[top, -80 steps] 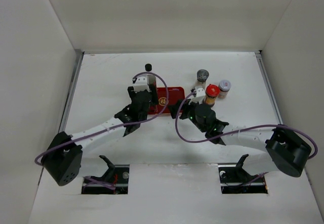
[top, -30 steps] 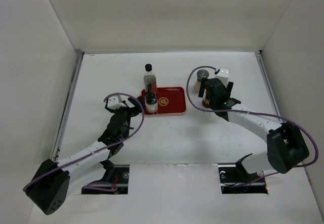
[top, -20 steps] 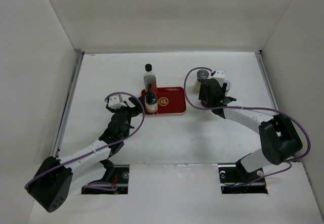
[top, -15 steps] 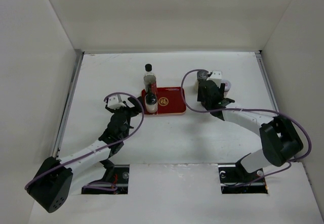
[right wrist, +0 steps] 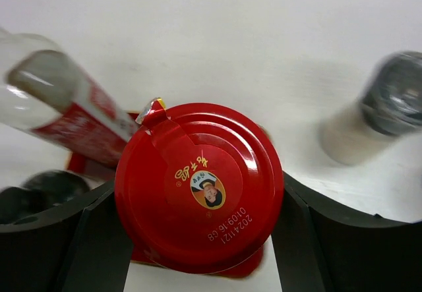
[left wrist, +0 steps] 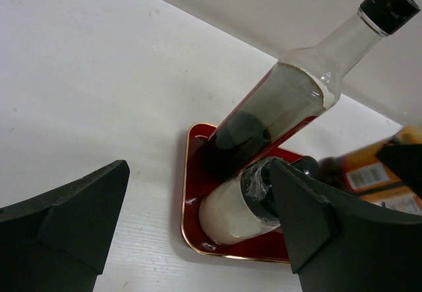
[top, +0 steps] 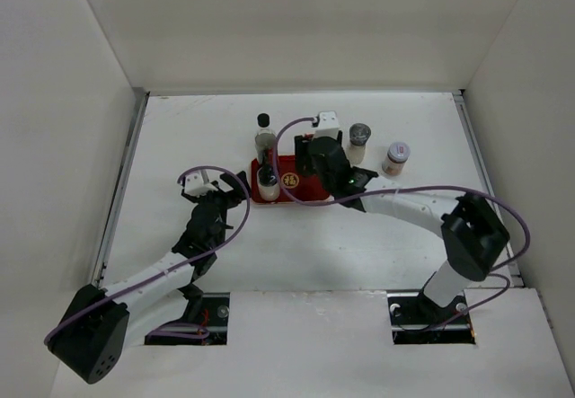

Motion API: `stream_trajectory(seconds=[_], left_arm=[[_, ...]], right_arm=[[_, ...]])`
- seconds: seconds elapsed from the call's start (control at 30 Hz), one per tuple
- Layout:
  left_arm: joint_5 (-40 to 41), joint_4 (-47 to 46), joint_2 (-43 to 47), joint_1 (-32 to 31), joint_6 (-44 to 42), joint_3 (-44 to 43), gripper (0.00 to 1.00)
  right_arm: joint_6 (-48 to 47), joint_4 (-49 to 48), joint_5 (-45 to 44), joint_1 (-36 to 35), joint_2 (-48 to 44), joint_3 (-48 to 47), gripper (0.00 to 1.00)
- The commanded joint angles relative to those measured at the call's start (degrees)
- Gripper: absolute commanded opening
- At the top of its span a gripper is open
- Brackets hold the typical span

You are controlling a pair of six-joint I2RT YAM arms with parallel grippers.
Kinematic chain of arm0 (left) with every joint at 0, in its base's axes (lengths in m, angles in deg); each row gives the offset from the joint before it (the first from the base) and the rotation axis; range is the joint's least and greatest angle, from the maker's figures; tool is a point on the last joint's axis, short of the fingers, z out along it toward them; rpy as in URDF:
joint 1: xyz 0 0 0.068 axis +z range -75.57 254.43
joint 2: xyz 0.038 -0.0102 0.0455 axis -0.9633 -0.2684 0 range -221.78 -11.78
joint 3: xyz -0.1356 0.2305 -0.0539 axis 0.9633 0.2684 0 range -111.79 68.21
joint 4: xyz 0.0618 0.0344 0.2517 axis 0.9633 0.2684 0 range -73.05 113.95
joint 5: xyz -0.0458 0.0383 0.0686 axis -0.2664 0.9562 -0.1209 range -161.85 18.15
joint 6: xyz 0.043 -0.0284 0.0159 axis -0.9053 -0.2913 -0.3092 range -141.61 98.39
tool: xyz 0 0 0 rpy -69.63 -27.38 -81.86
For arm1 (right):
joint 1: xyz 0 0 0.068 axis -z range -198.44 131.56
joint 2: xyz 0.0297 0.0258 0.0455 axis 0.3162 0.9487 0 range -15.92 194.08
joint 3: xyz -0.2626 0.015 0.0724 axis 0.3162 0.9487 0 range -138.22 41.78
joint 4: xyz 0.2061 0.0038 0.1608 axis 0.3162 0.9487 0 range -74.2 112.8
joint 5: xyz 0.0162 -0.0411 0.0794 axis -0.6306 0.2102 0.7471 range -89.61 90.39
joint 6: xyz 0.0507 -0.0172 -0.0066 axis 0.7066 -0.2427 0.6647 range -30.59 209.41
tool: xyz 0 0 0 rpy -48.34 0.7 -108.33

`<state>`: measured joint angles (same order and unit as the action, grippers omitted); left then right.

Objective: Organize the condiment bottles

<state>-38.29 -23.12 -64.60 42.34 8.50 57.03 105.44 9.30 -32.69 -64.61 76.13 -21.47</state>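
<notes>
From overhead, my right gripper [top: 316, 157] sits over the red tray [top: 289, 196], its load hidden beneath it, placed there, I judge, to set a third container beside the tall black-capped bottle [top: 264, 137] and the grey-capped shaker [top: 267, 181] at the tray's left end. The second grey-capped shaker [top: 359, 141] and the small red-labelled jar [top: 394, 157] stand on the table [top: 180, 128], right of the tray and apart from each other, not yet collected. My left gripper [top: 225, 199] hangs left of the tray, clear of it. On the left wrist camera the fingers [left wrist: 66, 219] are spread wide with nothing between them, and they look at the bottle and shaker standing touching on the tray, an orange-labelled bottle edging in at the right. On the right wrist camera the jaws are clenched on the red-capped bottle [right wrist: 198, 186], one finger on each side just under the cap, so it hangs upright. Red tray shows below it, so I judge the drop is close, though the tall bottle leaves little room on its left.
</notes>
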Motion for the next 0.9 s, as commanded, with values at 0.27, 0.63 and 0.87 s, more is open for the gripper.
stream_trajectory(seconds=[0.27,0.63,0.87], left_arm=[[-0.8,-3.2,0.4,0.8,1.1,0.5,0.88],[-1.3,-3.2,0.2,0.7,1.2,0.3,0.88],[-1.6,-3.3,-0.3,0.7,1.3,0.2,0.88]], right_arm=[[-2.6,-14.4,4.3,-0.8,13.9,-13.0,0.56],[-4.6,-18.7,2.1,0.0,18.3,-13.8,0.59],[-5.0,-19.9,0.1,0.1,19.3,-13.0,0.71]])
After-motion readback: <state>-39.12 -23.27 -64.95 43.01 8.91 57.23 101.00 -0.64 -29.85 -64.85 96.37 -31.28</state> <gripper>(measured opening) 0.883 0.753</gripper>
